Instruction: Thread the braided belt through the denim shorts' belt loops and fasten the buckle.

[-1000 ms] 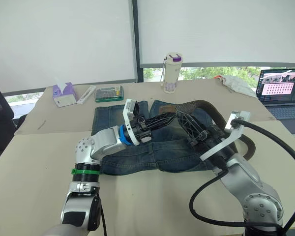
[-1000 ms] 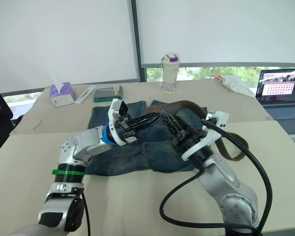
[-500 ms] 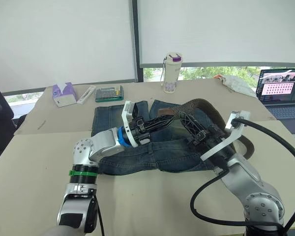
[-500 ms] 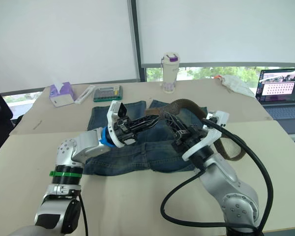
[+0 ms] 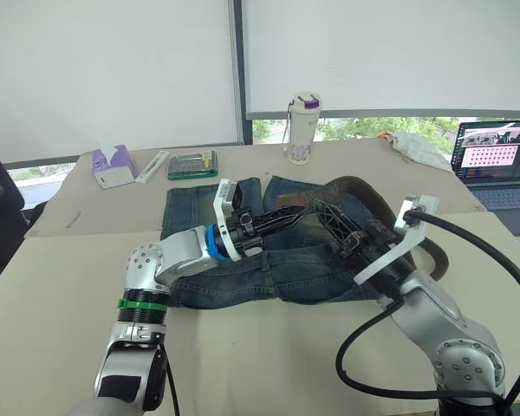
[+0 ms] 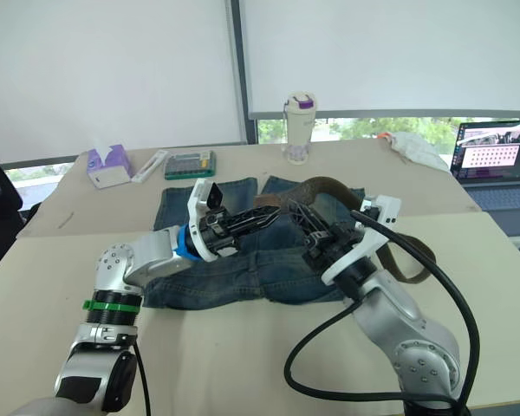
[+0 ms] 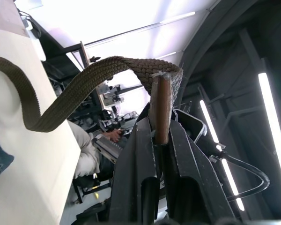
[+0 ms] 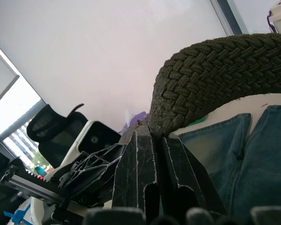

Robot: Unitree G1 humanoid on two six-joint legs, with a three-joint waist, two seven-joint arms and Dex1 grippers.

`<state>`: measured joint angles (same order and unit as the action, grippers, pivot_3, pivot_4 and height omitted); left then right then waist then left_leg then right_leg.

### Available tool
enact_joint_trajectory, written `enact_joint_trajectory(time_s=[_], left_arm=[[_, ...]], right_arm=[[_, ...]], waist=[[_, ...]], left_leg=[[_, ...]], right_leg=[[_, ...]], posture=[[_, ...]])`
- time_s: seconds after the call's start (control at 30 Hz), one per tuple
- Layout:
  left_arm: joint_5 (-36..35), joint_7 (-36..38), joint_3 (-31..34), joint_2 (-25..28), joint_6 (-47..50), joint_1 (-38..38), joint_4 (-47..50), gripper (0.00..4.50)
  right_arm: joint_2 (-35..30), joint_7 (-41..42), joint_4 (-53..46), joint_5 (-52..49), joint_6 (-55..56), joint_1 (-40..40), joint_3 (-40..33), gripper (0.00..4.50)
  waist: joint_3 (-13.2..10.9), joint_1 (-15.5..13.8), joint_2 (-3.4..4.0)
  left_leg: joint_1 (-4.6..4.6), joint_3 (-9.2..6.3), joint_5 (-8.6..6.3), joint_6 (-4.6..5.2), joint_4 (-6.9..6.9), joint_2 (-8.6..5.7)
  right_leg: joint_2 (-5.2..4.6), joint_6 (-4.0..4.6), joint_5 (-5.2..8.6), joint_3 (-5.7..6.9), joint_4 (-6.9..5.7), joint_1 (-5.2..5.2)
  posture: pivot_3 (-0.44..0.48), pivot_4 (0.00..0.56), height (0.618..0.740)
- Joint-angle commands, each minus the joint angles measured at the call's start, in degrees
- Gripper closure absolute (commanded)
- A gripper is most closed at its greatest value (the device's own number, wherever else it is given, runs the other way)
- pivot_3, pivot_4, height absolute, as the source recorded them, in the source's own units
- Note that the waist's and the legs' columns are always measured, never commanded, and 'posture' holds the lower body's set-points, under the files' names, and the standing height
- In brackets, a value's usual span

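Note:
The denim shorts (image 5: 269, 260) lie flat on the table with the leg openings at the far side. The braided belt (image 5: 364, 189) arches above them and runs off past the right arm. My left gripper (image 5: 296, 211) hovers over the middle of the shorts, shut on the belt's reddish-brown leather tip (image 7: 160, 110). Just to its right, my right gripper (image 5: 322, 210) is shut on the woven strap (image 8: 215, 79) close behind the tip. The two grippers nearly meet. The belt loops and the buckle are hidden from view.
Along the table's far side stand a purple tissue box (image 5: 113, 166), a white bar (image 5: 152, 165), a green box (image 5: 193, 164) and a bottle (image 5: 302, 128). A white cloth (image 5: 420, 147) and an open laptop (image 5: 494, 160) sit at the right.
My grippers have barely moved, and the belt's arch looks much the same. My left gripper keeps its hold, and my right gripper has closed on the strap.

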<state>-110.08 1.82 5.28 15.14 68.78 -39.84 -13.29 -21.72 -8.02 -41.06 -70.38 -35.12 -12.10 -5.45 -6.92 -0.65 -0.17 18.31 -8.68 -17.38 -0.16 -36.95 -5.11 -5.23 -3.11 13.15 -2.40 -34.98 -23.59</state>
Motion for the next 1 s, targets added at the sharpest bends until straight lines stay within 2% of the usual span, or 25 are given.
enact_joint_trajectory(time_s=[0.03,0.17,0.23,0.3,0.4,0.53,0.67,0.73,0.83,1.0], left_arm=[[0.7,2.2,-0.4,1.1,1.4,0.6,2.4,4.5],[2.2,3.6,-0.7,1.3,1.4,0.6,2.5,4.5],[6.3,5.9,-0.7,1.7,0.8,1.0,4.4,4.5],[8.8,10.7,0.0,1.6,0.2,1.5,8.0,3.73],[14.8,14.9,-0.8,2.5,-1.0,1.6,12.5,2.87],[37.0,30.7,-8.8,10.5,-9.8,4.6,25.9,1.49],[57.7,40.9,-17.0,15.7,-25.3,7.7,30.7,0.09],[62.1,42.4,-17.5,15.3,-29.2,8.5,29.9,0.04],[68.9,45.2,-19.2,15.8,-34.0,10.1,28.6,0.04],[73.7,46.6,-19.5,15.2,-36.5,13.6,29.3,0.04]], right_arm=[[-1.8,-0.4,-0.8,-0.3,0.4,0.2,-3.1,4.46],[-3.0,-0.3,-0.5,-0.8,0.5,0.7,-3.3,4.46],[-3.3,-0.3,-0.3,-0.7,0.8,0.7,-3.4,4.46],[-3.6,-0.5,0.0,-0.5,0.8,0.6,-3.7,4.5],[-4.8,-0.3,0.9,-0.1,0.4,0.4,-4.8,4.5],[-9.8,-0.5,5.0,0.7,-1.6,0.7,-9.3,4.5],[-15.5,-0.3,9.4,3.2,-5.6,0.6,-10.3,4.5],[-18.0,-0.2,11.9,6.1,-8.4,0.0,-8.8,4.5],[-17.1,-1.2,15.5,7.9,-10.8,-1.8,-7.4,4.5],[-14.7,0.3,19.8,15.1,-12.5,-3.4,-3.4,4.5]], waist=[[0.0,0.0,0.0],[0.0,0.0,-0.01],[0.0,0.0,-0.01],[0.0,0.0,-0.01],[0.0,-0.1,-0.03],[0.0,0.0,0.0],[-0.1,-0.1,0.03],[-0.1,-0.1,0.01],[-0.1,-0.1,-0.05],[-0.1,0.1,-0.01]], left_leg=[[0.0,0.0,0.0,0.0,0.0,0.0],[0.01,0.0,0.0,0.0,0.0,0.0],[0.01,0.0,0.0,0.0,0.0,0.01],[0.03,0.0,0.0,0.0,0.02,0.01],[0.04,0.04,0.01,0.0,0.04,0.0],[0.04,0.11,0.02,-0.01,0.11,0.02],[0.03,0.21,0.01,0.01,0.19,0.05],[0.1,0.25,0.0,0.08,0.22,0.11],[0.14,0.27,-0.01,0.2,0.21,0.17],[0.12,0.29,-0.02,0.24,0.22,0.2]], right_leg=[[0.0,0.0,0.0,0.0,0.0,0.0],[-0.01,0.0,0.0,0.0,0.01,0.01],[0.0,0.0,0.0,0.0,0.01,0.0],[0.01,0.0,0.0,0.0,0.02,-0.01],[0.0,0.01,-0.01,-0.01,0.03,-0.03],[0.02,0.07,-0.04,-0.03,0.07,-0.03],[0.02,0.16,-0.06,-0.07,0.18,0.0],[0.01,0.2,-0.08,-0.05,0.26,0.05],[0.0,0.2,-0.09,-0.01,0.36,0.11],[0.02,0.18,-0.09,-0.01,0.41,0.12]], posture=[[0.0,0.15,0.74],[0.0,0.15,0.74],[0.0,0.15,0.74],[0.0,0.15,0.74],[0.0,0.15,0.74],[0.0,0.15,0.74],[0.0,0.15,0.74],[0.0,0.15,0.74],[0.0,0.15,0.74],[0.0,0.15,0.74]])
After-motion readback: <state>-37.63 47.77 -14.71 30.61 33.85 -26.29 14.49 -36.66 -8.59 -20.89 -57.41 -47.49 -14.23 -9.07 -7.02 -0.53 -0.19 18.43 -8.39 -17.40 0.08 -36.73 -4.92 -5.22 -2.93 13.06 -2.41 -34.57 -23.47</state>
